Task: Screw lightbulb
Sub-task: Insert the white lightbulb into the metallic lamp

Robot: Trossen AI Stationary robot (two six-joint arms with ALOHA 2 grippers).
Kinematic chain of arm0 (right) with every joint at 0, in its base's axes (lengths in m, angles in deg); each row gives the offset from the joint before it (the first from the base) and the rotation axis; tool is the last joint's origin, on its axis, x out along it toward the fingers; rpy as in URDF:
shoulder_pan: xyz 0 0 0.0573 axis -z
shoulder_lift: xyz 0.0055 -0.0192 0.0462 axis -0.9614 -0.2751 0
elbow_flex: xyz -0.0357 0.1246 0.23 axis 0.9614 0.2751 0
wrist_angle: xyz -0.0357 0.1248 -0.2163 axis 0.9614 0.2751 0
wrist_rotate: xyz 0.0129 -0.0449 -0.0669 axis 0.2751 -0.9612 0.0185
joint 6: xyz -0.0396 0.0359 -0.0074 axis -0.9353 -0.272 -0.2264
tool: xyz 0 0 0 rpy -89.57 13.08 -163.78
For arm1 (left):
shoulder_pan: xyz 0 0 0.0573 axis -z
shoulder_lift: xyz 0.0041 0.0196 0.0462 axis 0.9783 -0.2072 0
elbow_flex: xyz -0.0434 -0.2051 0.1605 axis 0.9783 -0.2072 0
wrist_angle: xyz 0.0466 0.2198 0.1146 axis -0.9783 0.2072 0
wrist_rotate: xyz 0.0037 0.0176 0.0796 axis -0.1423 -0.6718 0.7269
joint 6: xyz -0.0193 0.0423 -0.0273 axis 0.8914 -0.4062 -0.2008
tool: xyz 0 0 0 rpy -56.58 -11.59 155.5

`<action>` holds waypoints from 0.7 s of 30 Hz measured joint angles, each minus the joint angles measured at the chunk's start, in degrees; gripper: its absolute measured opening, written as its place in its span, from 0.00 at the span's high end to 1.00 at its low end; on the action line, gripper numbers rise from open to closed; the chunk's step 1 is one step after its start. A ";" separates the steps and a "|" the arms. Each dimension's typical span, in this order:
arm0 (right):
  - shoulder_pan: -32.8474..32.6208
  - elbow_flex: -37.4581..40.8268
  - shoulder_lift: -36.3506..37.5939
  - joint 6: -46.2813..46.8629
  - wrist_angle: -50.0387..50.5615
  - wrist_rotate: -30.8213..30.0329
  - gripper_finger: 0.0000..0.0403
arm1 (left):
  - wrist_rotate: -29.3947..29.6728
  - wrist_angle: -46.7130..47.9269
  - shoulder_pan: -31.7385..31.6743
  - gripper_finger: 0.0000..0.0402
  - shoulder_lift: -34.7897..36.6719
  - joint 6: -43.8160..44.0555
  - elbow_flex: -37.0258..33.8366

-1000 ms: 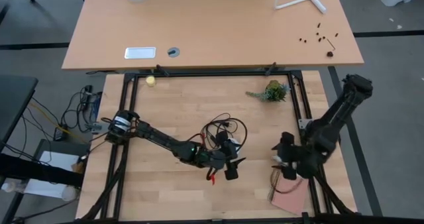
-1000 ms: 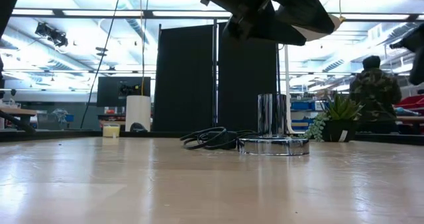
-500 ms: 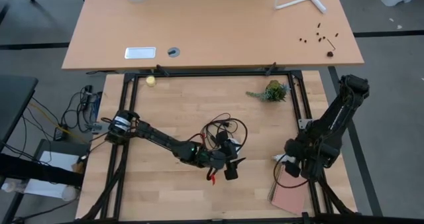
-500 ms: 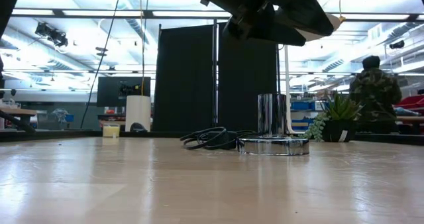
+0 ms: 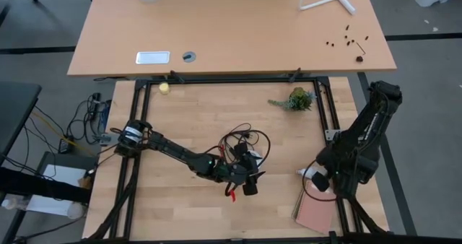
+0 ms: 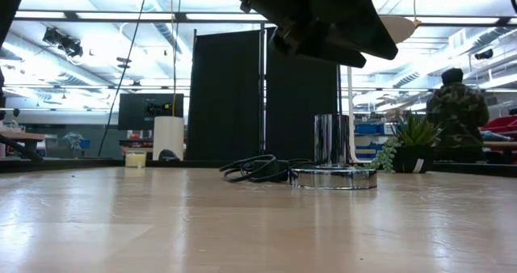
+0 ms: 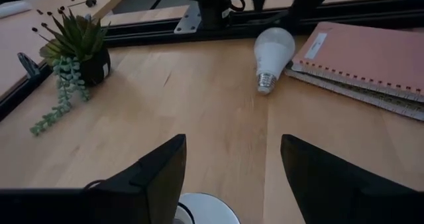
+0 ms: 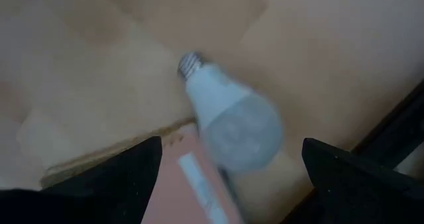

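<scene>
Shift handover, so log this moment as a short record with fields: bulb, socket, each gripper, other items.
lightbulb: lightbulb lies on its side on the table, touching the pink notebook
socket: chrome socket base stands upright, black cord beside it
left gripper: left gripper open, over the socket
right gripper: right gripper open, above the bulb, holding nothing
other: small potted plant

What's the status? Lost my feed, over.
Right pincer open above lightbulb, nothing held. Bulb lying on table against pink notebook. Left pincer open over socket disc, empty.
</scene>
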 joint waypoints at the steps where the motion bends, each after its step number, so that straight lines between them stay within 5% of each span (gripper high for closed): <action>1: -0.13 -0.02 0.00 0.02 -0.78 0.86 0.07 | -0.01 0.17 0.00 0.38 0.00 0.01 0.00; 21: -0.04 7.23 -0.79 -0.44 -15.77 2.94 0.07 | -0.01 0.55 0.00 0.38 0.00 0.44 -0.02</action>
